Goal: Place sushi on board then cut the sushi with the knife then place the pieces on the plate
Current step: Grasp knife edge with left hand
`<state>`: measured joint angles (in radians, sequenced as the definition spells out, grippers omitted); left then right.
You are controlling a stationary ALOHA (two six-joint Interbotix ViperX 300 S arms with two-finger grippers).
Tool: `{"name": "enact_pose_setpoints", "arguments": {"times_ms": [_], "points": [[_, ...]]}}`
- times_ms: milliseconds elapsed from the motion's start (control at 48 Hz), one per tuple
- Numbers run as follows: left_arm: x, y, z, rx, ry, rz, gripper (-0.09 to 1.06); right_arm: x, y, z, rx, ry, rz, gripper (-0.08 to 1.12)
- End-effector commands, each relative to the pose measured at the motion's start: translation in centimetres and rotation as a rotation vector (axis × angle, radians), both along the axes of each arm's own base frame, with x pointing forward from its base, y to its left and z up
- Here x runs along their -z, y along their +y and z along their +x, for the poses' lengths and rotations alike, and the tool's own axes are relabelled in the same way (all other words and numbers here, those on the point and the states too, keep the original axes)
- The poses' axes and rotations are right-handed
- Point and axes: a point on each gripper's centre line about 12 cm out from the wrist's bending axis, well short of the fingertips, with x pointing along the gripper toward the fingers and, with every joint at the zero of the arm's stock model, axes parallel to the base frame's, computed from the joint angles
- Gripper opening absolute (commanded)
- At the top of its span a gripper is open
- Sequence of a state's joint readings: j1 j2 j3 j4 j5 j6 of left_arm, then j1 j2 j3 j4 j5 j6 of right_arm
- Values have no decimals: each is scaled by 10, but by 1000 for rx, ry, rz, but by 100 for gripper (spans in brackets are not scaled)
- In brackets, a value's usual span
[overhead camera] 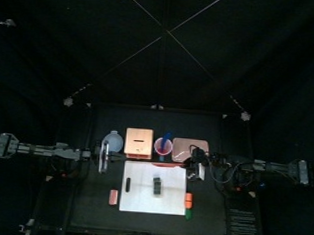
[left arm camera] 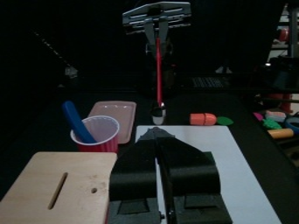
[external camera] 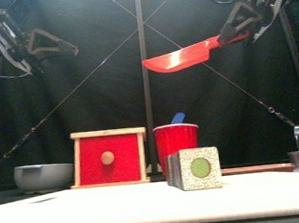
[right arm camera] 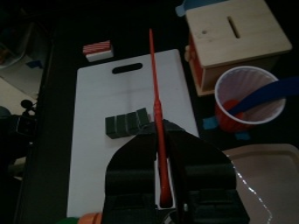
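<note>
Right tool (external camera: 241, 28) is gripping the red knife (external camera: 180, 57) aloft above the white cutting board (external camera: 136, 207), where the sushi roll (external camera: 195, 168) is standing. Left tool (left arm camera: 160, 138) is hovering raised, jaws pressed together, empty.

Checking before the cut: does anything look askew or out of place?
Nothing stands out. The sushi sits on the board, the right gripper holds the red knife above it, the blue knife stands in its cup.
</note>
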<state>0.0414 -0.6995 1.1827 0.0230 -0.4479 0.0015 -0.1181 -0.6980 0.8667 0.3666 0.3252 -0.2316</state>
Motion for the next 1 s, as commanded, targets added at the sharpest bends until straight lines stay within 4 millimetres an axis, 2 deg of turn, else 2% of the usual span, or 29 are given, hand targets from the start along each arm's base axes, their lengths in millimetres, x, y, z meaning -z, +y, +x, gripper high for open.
{"name": "enact_pose_setpoints", "arguments": {"times_ms": [21,188,375,583,1000], "points": [[-5,-6,11,26,-14,1,43,3,9,7,-23,-33,-11,34],[12,-12,25,48,44,-3,65,16,13,13,-27,-70,-42,34],[26,-17,42,62,107,-18,82,39,14,9,-12,-100,-72,34],[41,-23,69,73,173,-24,84,51,15,16,-3,-101,-74,34],[63,-28,117,72,273,-30,84,67,28,45,-43,-31,-75,34]]}}
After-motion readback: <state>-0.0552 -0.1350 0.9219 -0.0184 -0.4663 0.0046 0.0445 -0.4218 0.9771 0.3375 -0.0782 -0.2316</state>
